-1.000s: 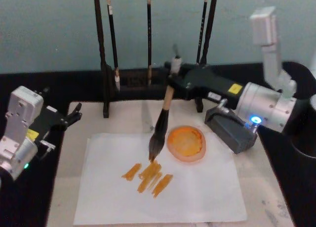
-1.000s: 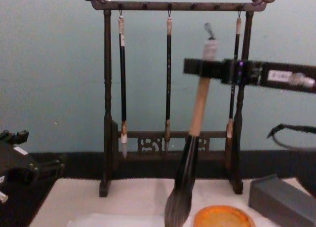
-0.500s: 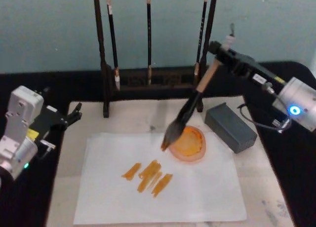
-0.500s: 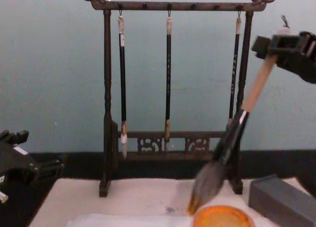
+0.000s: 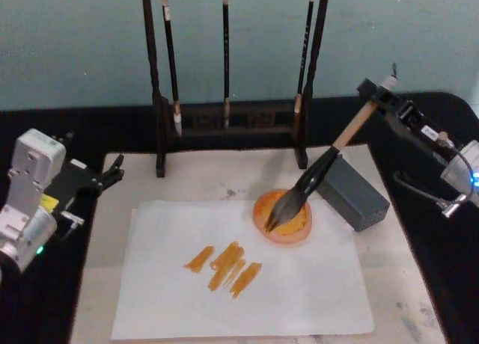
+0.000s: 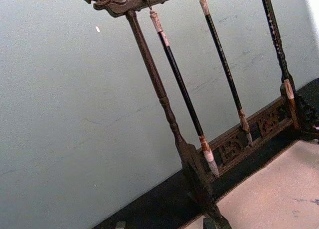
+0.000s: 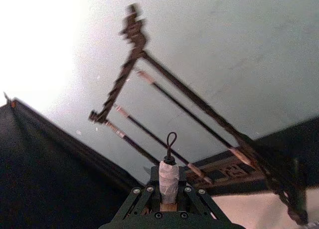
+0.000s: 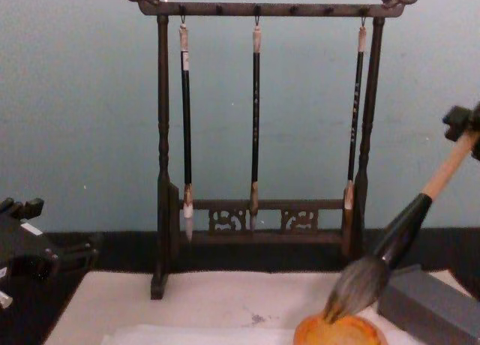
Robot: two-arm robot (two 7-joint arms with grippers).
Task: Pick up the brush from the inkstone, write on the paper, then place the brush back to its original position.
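Note:
My right gripper (image 5: 376,96) is shut on the upper end of the brush's tan handle (image 5: 352,129), off to the right above the table. The brush (image 5: 307,187) slants down and to the left, and its bristle tip is just above the orange inkstone (image 5: 299,226). In the chest view the bristles (image 8: 354,285) are over the inkstone (image 8: 341,334) while the right gripper (image 8: 466,124) sits at the right edge. The right wrist view shows the brush's white end cap (image 7: 168,176) between the fingers. The white paper (image 5: 299,292) carries several orange strokes (image 5: 224,265). My left gripper (image 5: 111,173) is parked open at the left.
A dark wooden rack (image 5: 157,97) with three thin hanging brushes (image 5: 225,60) stands at the back. A grey block (image 5: 355,198) lies right of the inkstone, under the slanted handle. A cream mat (image 5: 187,179) lies beneath the paper, on a black table (image 5: 441,284).
My right gripper has carried the brush from the strokes on the paper rightward, tilting it, and brought its tip over the inkstone. The left arm has not moved.

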